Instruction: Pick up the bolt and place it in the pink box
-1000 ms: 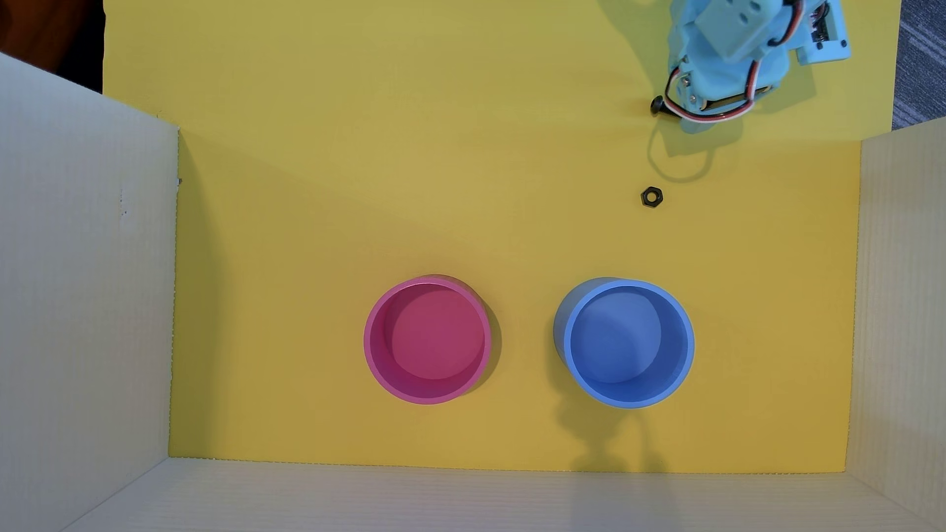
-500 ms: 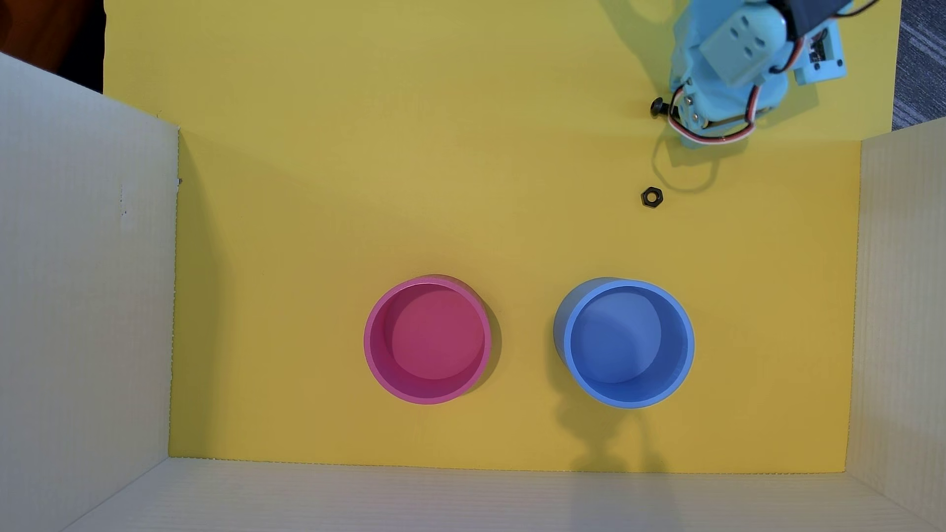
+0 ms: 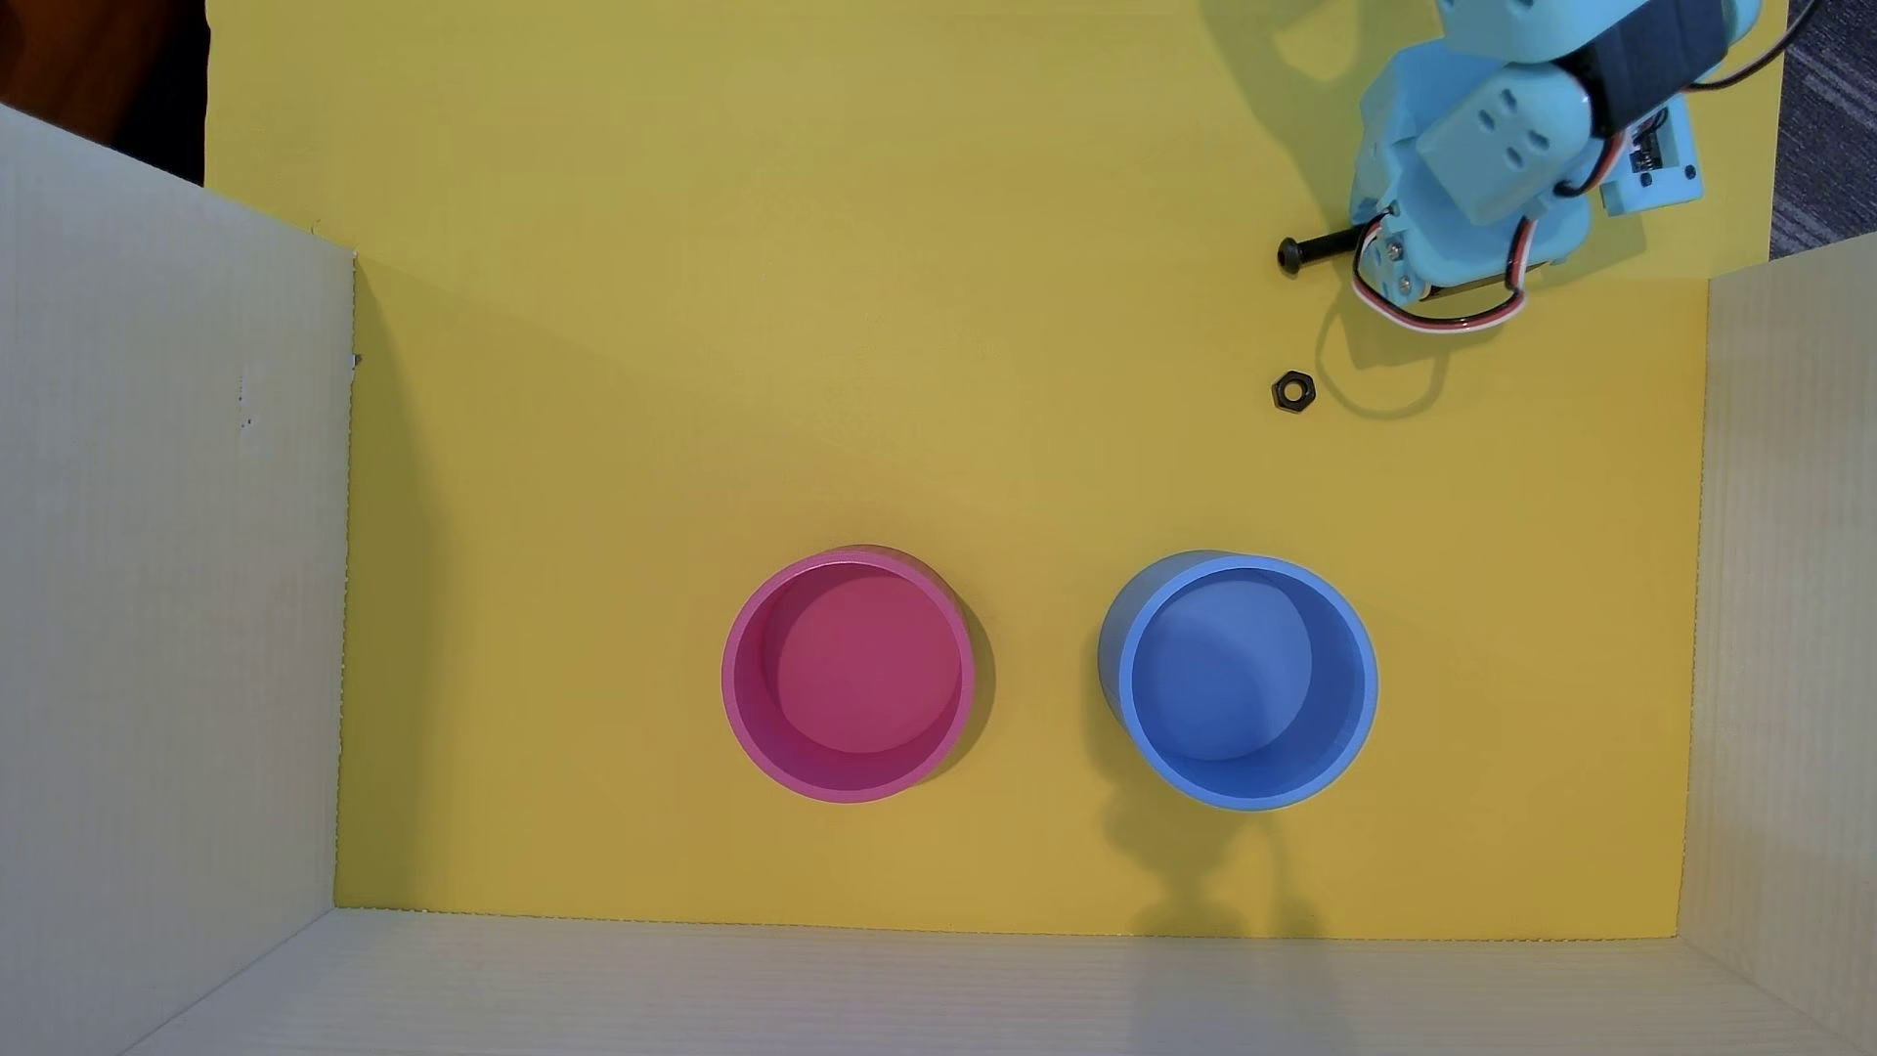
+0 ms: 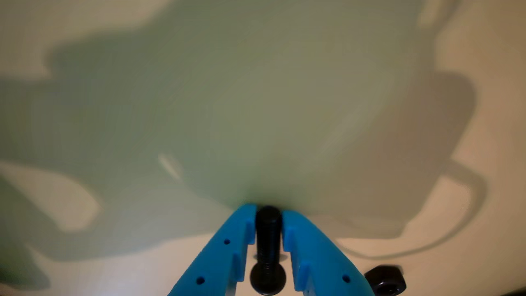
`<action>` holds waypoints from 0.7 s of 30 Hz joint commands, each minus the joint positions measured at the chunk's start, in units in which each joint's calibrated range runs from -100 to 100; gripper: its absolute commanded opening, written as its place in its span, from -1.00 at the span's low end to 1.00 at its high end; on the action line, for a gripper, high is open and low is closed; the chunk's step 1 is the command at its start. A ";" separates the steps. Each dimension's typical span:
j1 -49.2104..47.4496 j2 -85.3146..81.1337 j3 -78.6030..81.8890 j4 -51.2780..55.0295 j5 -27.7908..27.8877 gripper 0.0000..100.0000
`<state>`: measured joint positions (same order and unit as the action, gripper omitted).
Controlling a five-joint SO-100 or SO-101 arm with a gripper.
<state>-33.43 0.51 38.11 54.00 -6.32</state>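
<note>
The black bolt point(image 3: 1312, 249) lies at the upper right of the yellow mat, its rounded head pointing left in the overhead view. In the wrist view the bolt point(image 4: 268, 246) sits between my two blue fingers point(image 4: 224, 255), which press against its shank. My gripper point(image 4: 268, 220) is shut on the bolt; in the overhead view the light-blue arm hides the fingertips. I cannot tell whether the bolt is lifted off the mat. The pink box point(image 3: 750, 701) stands empty at the lower middle, far from the gripper.
A small black hexagonal nut point(image 3: 1293, 391) lies just below the bolt; it also shows in the wrist view point(image 4: 385, 280). A round blue container point(image 3: 1363, 701) stands right of the pink box. White cardboard walls point(image 3: 173, 609) enclose the mat on three sides.
</note>
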 commanded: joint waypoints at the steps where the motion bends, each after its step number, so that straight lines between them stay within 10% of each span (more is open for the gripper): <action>1: -0.49 0.84 0.02 0.52 0.00 -0.97; 21: 9.74 -7.41 -9.84 4.73 0.15 -0.97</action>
<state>-28.33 -1.44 31.89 57.52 -6.37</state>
